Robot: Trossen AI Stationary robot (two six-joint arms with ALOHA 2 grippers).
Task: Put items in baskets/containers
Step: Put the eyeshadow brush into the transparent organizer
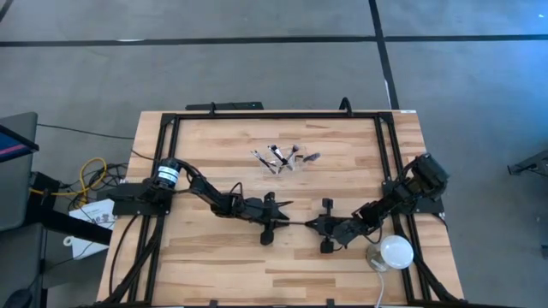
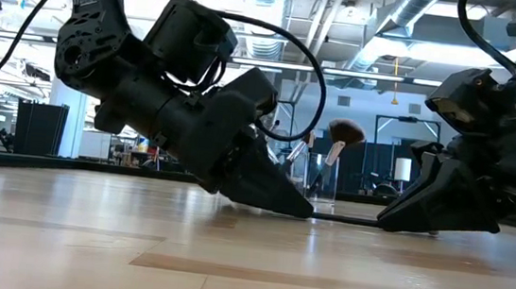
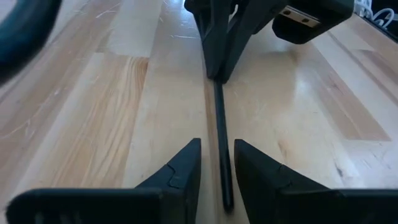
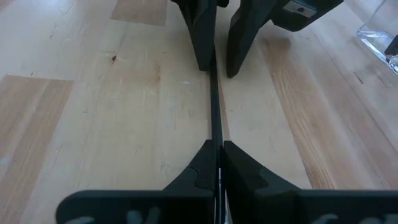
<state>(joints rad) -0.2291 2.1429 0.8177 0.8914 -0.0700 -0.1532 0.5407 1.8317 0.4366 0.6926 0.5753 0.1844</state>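
We have both arms low at mid-worktop, tips facing each other along one slim dark brush. It lies flat on the wood, its long axis running straight from one tool to the other. Our right tool is pinched narrow on one end of it. Our left tool straddles the other end, fingers a little apart and not yet touching the handle. The clear container, already bristling with brushes, sits well apart toward the far edge, so this brush must swing that way. The white dome rests near the right arm.
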